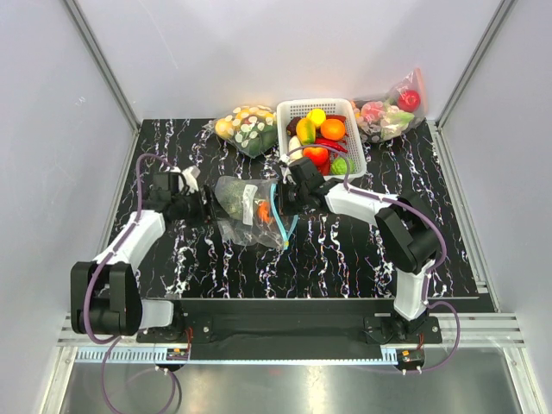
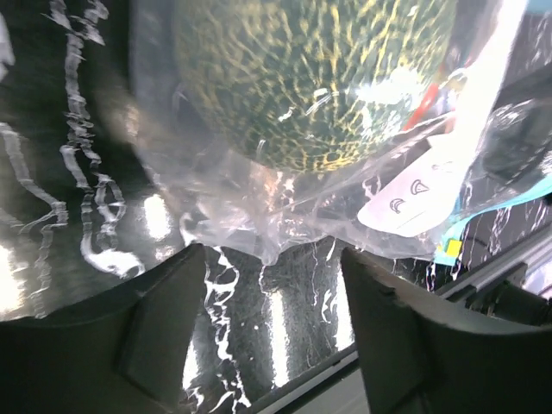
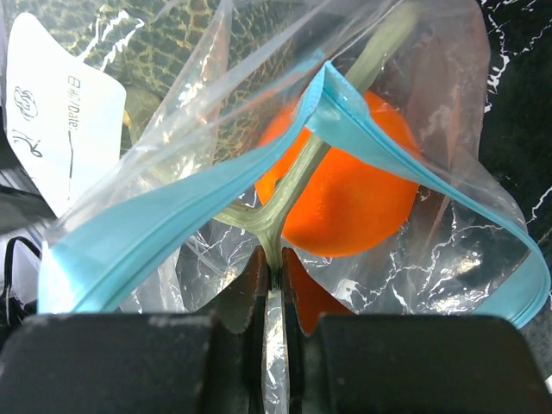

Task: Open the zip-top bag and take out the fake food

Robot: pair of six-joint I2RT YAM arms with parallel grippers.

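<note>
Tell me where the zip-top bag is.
In the top view the bag lies mid-table, slightly left of centre, between the left pincer and the right pincer, just in front of the white basket.

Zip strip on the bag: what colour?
Teal-blue. The zip strip shows best in the right wrist view.

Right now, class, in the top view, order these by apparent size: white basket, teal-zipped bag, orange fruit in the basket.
White basket and zip-top bag: about alike, too close to rank.
Orange fruit: smallest.
</note>
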